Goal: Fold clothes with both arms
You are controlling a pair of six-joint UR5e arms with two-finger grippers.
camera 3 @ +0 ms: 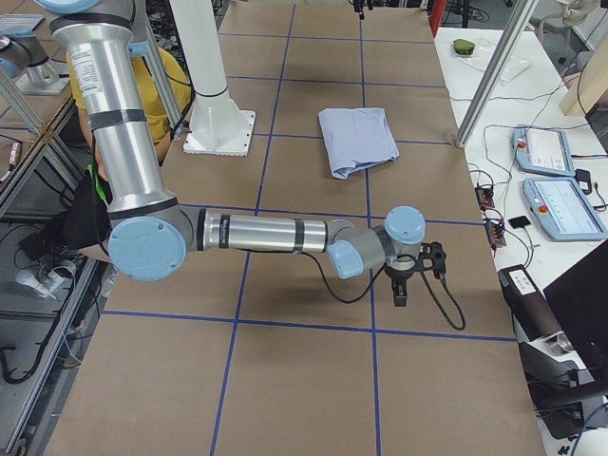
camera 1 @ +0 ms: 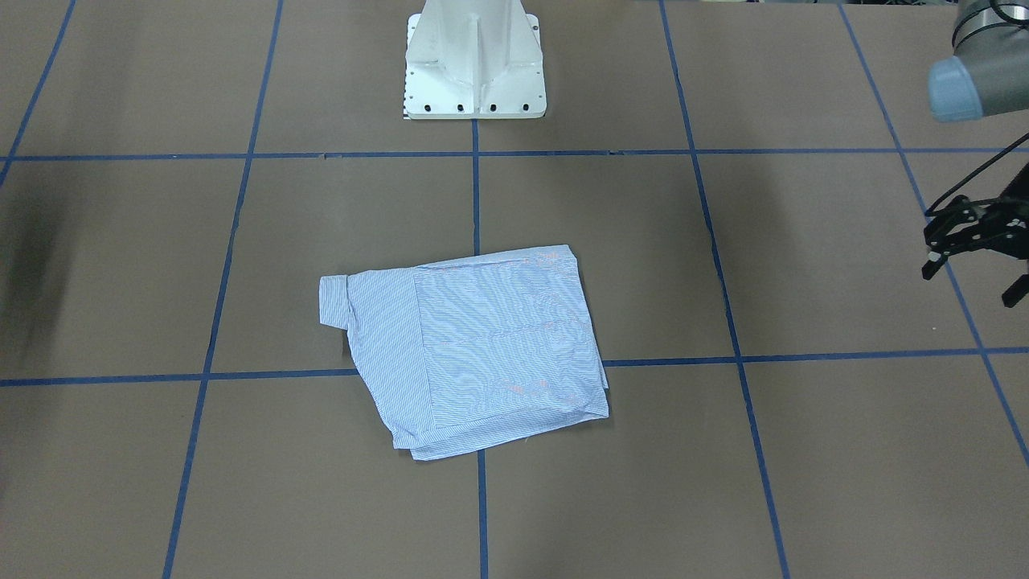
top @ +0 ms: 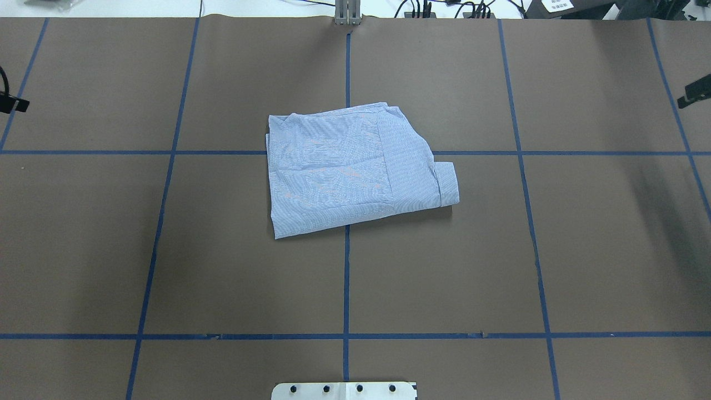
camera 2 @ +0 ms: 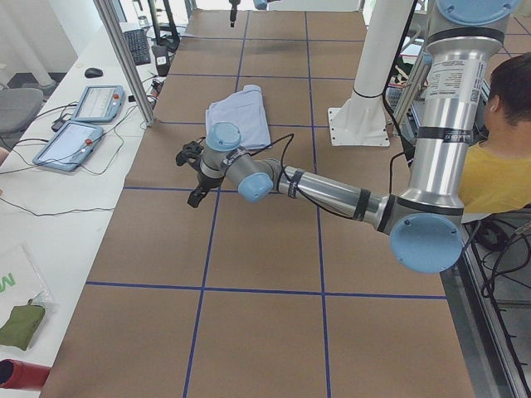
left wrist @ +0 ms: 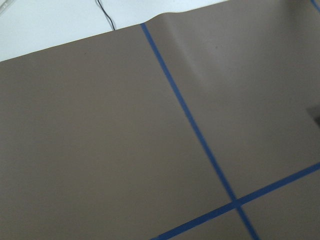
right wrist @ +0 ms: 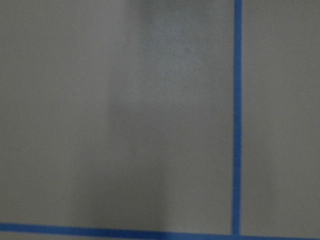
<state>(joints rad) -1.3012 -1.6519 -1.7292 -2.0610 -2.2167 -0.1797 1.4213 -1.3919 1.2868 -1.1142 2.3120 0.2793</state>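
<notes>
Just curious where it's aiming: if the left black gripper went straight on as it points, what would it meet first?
Probably the brown paper-covered table, near a blue tape crossing. The left black gripper points down at it, away from the folded light blue striped shirt.

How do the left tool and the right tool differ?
The left tool shows spread, empty fingers in the front-facing view; the right tool is outside that view, but also open and empty. The left tool hangs at the left end of the table, the right tool at its right end. Both are clear of the folded shirt.
</notes>
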